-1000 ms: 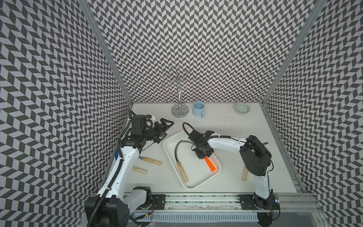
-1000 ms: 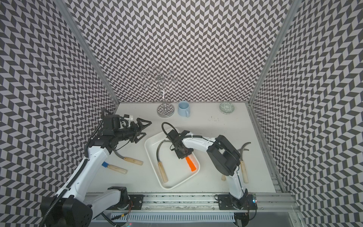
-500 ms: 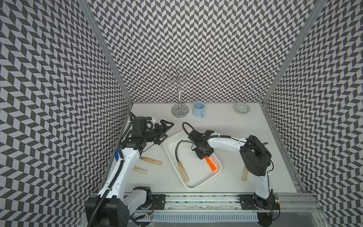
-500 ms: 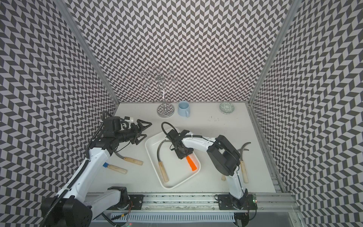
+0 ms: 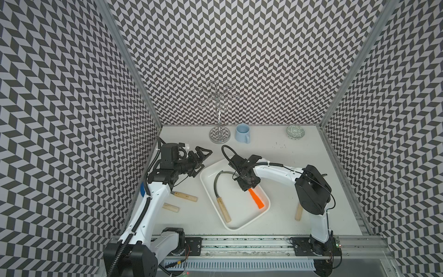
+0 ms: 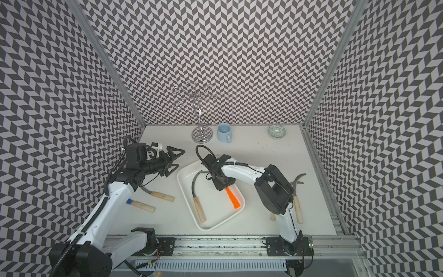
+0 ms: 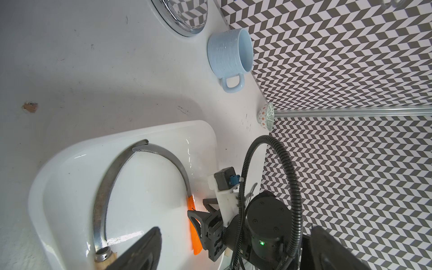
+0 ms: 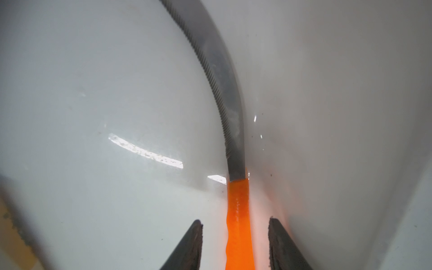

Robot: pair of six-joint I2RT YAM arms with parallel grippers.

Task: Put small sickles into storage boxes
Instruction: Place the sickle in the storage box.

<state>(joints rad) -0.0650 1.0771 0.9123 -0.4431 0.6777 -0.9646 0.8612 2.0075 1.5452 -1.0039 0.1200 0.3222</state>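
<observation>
Orange sickle (image 5: 256, 201) lies in the tray (image 5: 239, 226), centre frame, beside a wooden sickle (image 5: 221, 206). I have just parted the right gripper (image 8: 235, 223) jaws off its handle, so it looks stowed. Left gripper (image 5: 201, 159) is spread wide and empty.

Orange-handled sickle (image 5: 256, 201) and wooden-handled sickle (image 5: 221, 206) side by side in shallow white plastic tray (image 5: 239, 227), two wooden-handled sickles (image 5: 185, 196) left of it, pale blue mug (image 5: 242, 134) behind
</observation>
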